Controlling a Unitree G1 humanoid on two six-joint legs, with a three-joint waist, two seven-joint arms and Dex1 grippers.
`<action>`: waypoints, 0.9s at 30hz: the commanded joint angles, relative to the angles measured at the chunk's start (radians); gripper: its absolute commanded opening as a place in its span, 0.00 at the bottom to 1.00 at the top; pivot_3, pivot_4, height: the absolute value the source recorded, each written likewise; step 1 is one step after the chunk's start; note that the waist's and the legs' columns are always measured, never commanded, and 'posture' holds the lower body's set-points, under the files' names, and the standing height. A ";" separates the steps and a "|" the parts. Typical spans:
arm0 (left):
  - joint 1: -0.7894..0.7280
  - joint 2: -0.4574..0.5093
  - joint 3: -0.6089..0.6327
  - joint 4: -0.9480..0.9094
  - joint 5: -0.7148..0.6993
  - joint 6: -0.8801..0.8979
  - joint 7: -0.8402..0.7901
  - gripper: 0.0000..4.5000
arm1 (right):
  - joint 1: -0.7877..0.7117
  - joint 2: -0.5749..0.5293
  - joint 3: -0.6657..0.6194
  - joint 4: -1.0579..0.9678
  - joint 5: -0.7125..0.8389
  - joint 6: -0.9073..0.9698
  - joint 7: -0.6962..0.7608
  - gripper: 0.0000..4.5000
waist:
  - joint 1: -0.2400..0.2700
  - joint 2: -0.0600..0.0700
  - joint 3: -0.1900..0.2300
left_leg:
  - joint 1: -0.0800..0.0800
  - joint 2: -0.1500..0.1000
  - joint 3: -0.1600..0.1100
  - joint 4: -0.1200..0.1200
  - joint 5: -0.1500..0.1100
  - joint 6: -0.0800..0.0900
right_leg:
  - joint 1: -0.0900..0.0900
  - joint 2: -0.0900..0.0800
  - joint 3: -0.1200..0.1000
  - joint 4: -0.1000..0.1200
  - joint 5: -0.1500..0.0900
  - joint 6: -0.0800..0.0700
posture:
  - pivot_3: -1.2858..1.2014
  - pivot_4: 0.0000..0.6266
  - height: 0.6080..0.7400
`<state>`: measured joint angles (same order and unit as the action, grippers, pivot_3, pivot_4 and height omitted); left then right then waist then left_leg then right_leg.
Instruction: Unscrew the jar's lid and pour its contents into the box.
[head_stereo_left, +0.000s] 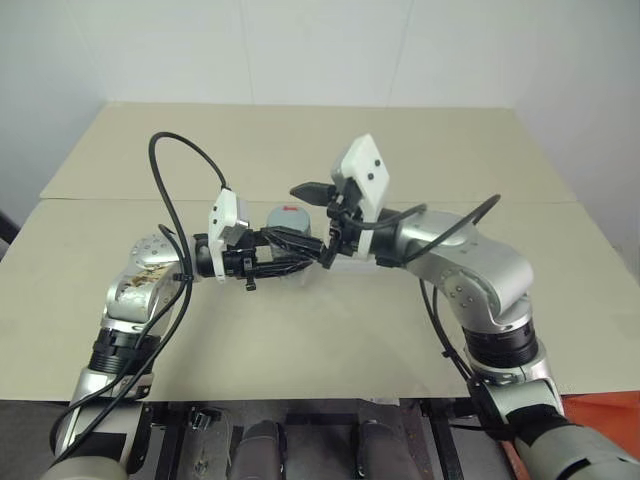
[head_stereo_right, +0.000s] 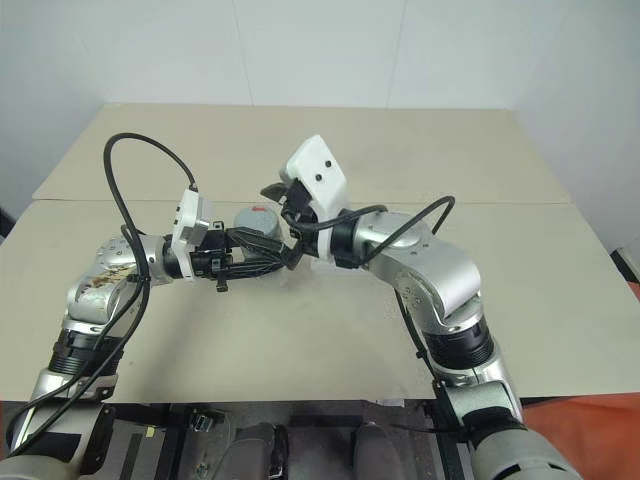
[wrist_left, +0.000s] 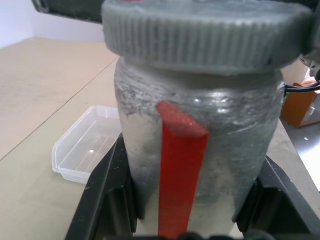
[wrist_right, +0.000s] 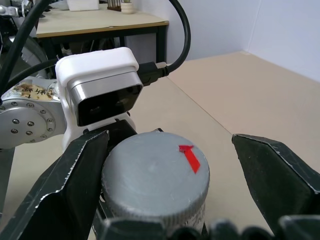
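Note:
My left gripper (head_stereo_left: 283, 243) is shut on the jar (wrist_left: 200, 150), a silvery cylinder with a red strip down its side, and holds it upright above the table. Black fingers (wrist_left: 107, 195) press the jar's two flanks. The grey ribbed lid (wrist_right: 155, 175) with a red mark sits on the jar's mouth. My right gripper (wrist_right: 170, 165) is open at lid height, one finger (wrist_right: 70, 185) close beside the lid's rim and the other standing well off. The box (wrist_left: 87, 145), a clear shallow tray, lies on the table to the right of the jar. The contents are hidden by the jar's wall.
The beige table (head_stereo_left: 330, 330) has a seam across its middle and a near edge just in front of me. My left wrist's white camera block (wrist_right: 100, 92) sits to the left of the lid. An orange object (wrist_left: 300, 105) stands off the table's side.

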<state>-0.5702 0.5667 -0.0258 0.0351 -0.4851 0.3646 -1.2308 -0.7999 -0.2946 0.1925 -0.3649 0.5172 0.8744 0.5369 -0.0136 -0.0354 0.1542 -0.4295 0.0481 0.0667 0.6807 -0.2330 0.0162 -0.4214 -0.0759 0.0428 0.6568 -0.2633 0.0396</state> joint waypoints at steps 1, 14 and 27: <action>-0.012 0.009 0.003 -0.023 -0.006 -0.018 -0.018 0.44 | -0.021 -0.001 -0.018 -0.008 -0.026 -0.013 -0.027 0.99 | 0.000 0.000 0.000 | 0.000 0.000 0.000 0.000 0.000 0.000 | 0.000 0.000 0.000 0.000 0.000 0.000 | 0.52 0.24 1.00; -0.002 0.023 0.014 -0.036 -0.013 -0.011 -0.014 0.44 | 0.035 -0.080 -0.063 -0.067 0.005 0.004 -0.001 0.99 | 0.000 0.000 0.000 | 0.000 0.000 0.000 0.000 0.000 0.000 | 0.000 0.000 0.000 0.000 0.000 0.000 | 0.52 0.24 1.00; 0.003 0.030 0.015 -0.044 -0.019 -0.007 -0.019 0.44 | 0.059 -0.126 -0.084 -0.085 0.036 0.000 -0.005 0.99 | 0.000 0.000 0.000 | 0.000 0.000 0.000 0.000 0.000 0.000 | 0.000 0.000 0.000 -0.001 0.000 0.000 | 0.52 0.24 1.00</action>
<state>-0.5680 0.5859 -0.0244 0.0353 -0.4841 0.3712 -1.2304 -0.7334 -0.4017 0.1769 -0.4404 0.5653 0.8793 0.5509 -0.0139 -0.0354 0.1542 -0.4295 0.0481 0.0664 0.6807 -0.2330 0.0162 -0.4214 -0.0760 0.0429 0.6561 -0.2633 0.0396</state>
